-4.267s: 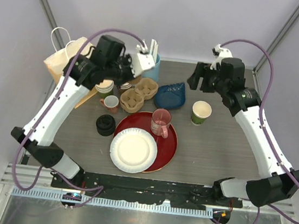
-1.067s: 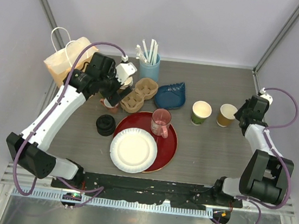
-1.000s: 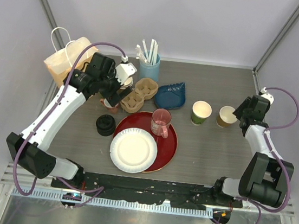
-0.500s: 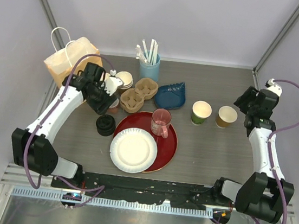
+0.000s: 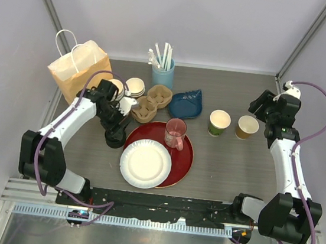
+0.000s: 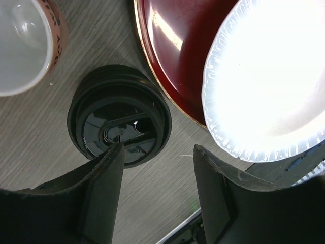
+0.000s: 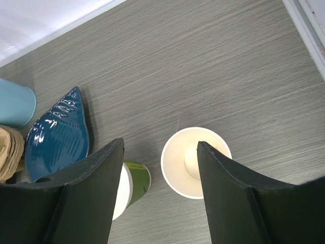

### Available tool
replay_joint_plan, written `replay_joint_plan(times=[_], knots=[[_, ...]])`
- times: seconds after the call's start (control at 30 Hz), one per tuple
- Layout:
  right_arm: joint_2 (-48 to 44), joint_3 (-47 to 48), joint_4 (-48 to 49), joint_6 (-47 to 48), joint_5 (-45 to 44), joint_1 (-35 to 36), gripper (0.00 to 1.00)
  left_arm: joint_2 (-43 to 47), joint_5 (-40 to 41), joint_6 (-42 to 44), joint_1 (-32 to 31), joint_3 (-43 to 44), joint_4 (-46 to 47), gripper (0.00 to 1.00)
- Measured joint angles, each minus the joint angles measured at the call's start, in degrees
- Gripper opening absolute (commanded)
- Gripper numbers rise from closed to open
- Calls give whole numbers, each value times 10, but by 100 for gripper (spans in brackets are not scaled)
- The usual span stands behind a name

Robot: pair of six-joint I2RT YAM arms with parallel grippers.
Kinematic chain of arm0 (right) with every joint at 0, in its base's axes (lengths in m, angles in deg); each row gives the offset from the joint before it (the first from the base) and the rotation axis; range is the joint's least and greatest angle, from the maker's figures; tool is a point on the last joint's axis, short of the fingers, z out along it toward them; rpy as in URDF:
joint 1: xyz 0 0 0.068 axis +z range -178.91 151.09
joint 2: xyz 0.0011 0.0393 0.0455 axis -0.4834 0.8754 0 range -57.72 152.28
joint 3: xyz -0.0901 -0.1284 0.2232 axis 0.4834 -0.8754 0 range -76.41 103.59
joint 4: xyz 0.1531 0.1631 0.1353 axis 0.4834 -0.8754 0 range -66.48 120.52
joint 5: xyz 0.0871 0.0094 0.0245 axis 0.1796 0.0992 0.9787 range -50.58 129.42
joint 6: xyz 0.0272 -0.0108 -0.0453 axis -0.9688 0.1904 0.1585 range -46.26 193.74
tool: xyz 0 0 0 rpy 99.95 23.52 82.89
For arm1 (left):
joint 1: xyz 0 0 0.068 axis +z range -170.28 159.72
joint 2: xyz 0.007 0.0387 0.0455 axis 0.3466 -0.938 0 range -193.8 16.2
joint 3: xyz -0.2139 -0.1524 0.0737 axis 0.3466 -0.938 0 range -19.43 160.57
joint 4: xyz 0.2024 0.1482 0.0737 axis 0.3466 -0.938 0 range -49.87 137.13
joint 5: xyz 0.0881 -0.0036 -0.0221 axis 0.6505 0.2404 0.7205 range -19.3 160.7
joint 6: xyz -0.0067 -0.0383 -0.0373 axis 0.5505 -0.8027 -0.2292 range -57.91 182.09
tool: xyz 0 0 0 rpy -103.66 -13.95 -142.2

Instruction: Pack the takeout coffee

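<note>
top view
left gripper (image 5: 116,129): set low over the lids (image 5: 112,140), just left of the red plate (image 5: 186,154); the jaw gap cannot be told from here
right gripper (image 5: 257,104): raised above the table (image 5: 228,172), just behind the brown cup (image 5: 247,127)
green cup (image 5: 219,122): stood upright and lidless on the table, right of the shell dish (image 5: 186,103)
brown cup: upright, lidless, just beside the green cup on its right, not touching it
bag (image 5: 77,67): stood at the far left corner
carrier (image 5: 152,101): placed between the stacked cups (image 5: 135,86) and the shell dish

left wrist view
left gripper (image 6: 158,151): jaws moderately apart, nothing gripped between them
lids (image 6: 119,127): black, lying on the table beside the red plate (image 6: 167,56); one fingertip is seen over the near rim, contact cannot be told
paper plate (image 6: 269,76): laid on the red plate, overhanging its edge
mug (image 6: 25,46): seen at the upper left, white inside

right wrist view
right gripper (image 7: 160,144): jaws wide, nothing held
brown cup (image 7: 195,162): seen from above, open and cream inside, below the gap and partly covered by one finger
green cup (image 7: 134,187): beside the brown cup, largely hidden by the other finger
shell dish (image 7: 58,134): lying at the left, near the blue cup (image 7: 15,107)
</note>
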Motion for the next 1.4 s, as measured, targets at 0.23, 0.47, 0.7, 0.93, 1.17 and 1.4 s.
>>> replay_joint_plan(times=[0.23,0.47,0.7,0.93,1.17,1.4], knots=[[0,-2,3,0,12,0,65,-29,25,-4,-26,-1,42,43],[-4,-5,9,0,19,1,65,-52,52,-6,-36,-1,66,26],[-4,-5,10,0,21,1,65,-67,47,-5,-36,1,59,32],[-7,-5,10,0,24,3,65,-66,49,-6,-36,7,41,44],[-7,-5,14,0,28,3,65,-50,76,-3,-40,-4,47,41],[-13,-5,15,0,32,3,65,17,142,-3,-94,-59,79,42]])
